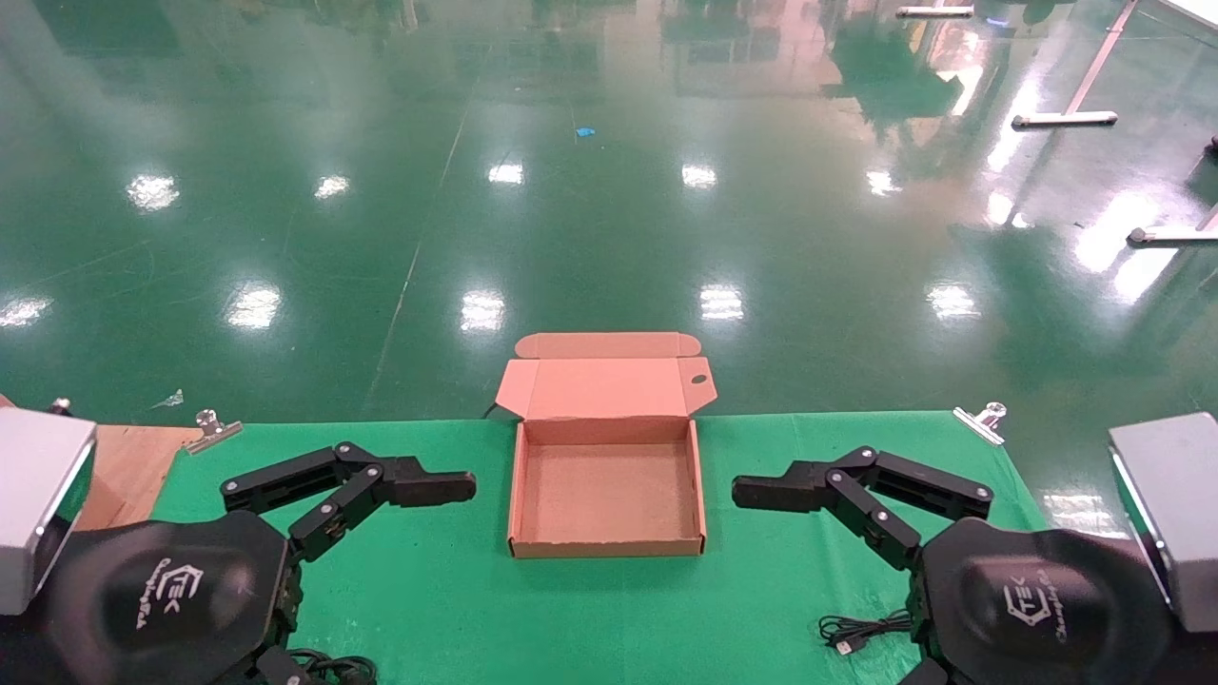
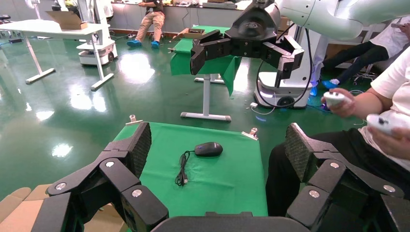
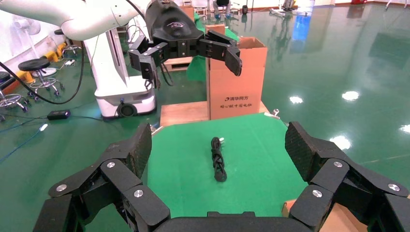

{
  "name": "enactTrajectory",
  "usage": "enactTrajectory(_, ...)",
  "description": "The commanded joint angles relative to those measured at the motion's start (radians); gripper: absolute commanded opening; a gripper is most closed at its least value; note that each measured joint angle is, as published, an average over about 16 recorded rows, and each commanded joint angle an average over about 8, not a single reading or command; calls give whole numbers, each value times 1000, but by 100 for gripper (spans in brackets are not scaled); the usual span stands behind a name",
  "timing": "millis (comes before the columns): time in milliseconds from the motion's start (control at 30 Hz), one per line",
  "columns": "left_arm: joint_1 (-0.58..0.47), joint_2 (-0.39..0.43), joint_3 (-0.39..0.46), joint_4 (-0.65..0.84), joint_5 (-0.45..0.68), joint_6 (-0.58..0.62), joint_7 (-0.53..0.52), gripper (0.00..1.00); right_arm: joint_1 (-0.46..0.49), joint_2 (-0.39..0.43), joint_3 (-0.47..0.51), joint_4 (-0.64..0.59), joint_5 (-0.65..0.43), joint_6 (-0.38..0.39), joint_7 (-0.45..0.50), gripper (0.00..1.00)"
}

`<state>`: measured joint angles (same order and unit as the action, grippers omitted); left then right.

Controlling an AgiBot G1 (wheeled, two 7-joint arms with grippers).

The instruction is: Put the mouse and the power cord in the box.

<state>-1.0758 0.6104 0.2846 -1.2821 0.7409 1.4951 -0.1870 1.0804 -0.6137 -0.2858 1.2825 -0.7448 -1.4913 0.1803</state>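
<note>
The box (image 1: 609,547) lies open and empty mid-table on the green cloth, lid folded back. In the left wrist view the mouse (image 2: 209,149) rests on the cloth with its thin cable (image 2: 183,169) coiled beside it. From the head view only that cable (image 1: 854,634) shows, beside the right wrist. The power cord (image 3: 218,159), a black wavy bundle, lies on the cloth in the right wrist view. My left gripper (image 2: 218,143) hovers open left of the box. My right gripper (image 3: 220,145) hovers open right of it. Both hold nothing, fingers (image 1: 433,487) aimed at the box.
A tall printed carton (image 3: 237,77) stands on a wooden board (image 1: 124,466) off the table's left end. Metal clips (image 1: 211,428) (image 1: 985,419) pin the cloth at the far corners. A seated person (image 2: 382,116) is beyond the table's right end.
</note>
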Motion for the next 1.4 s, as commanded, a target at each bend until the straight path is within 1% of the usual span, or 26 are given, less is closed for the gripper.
enactTrajectory(33,1,1,-3,1,-7,-1,2,100,-2,0,2,-1,7,-1,3,100)
enactTrajectory(133,-5,0,11,5,23,0,-1,100,6,1,-5,2,-24,3,-9,100)
enactTrajectory(233,-21,9,36,34,71,7,-8,100,26,-6,-28,-5,-93,7,-31,100)
enactTrajectory(333,-55,27,78,94,150,25,2,100,64,-24,-70,-25,-204,7,-64,100)
enactTrajectory(433,-104,47,131,165,258,52,38,100,116,-52,-124,-56,-339,3,-98,100)
enactTrajectory(567,-181,76,216,270,434,69,117,100,189,-99,-201,-109,-528,4,-152,100)
enactTrajectory(700,-250,116,288,410,585,56,216,100,253,-157,-279,-174,-717,20,-228,100)
enactTrajectory(867,-328,175,357,607,747,2,355,100,322,-243,-380,-277,-961,82,-340,100)
enactTrajectory(967,-374,214,394,715,834,-46,434,100,356,-300,-430,-360,-1078,133,-401,100)
enactTrajectory(1067,-415,252,429,810,910,-96,506,100,386,-356,-465,-460,-1155,179,-459,100)
enactTrajectory(1133,-437,275,446,869,946,-128,545,100,404,-391,-480,-534,-1185,207,-497,100)
enactTrajectory(1267,-465,313,468,974,994,-194,615,100,438,-455,-495,-683,-1213,256,-573,100)
enactTrajectory(1400,-475,346,476,1058,1014,-267,664,100,465,-509,-503,-818,-1226,301,-640,100)
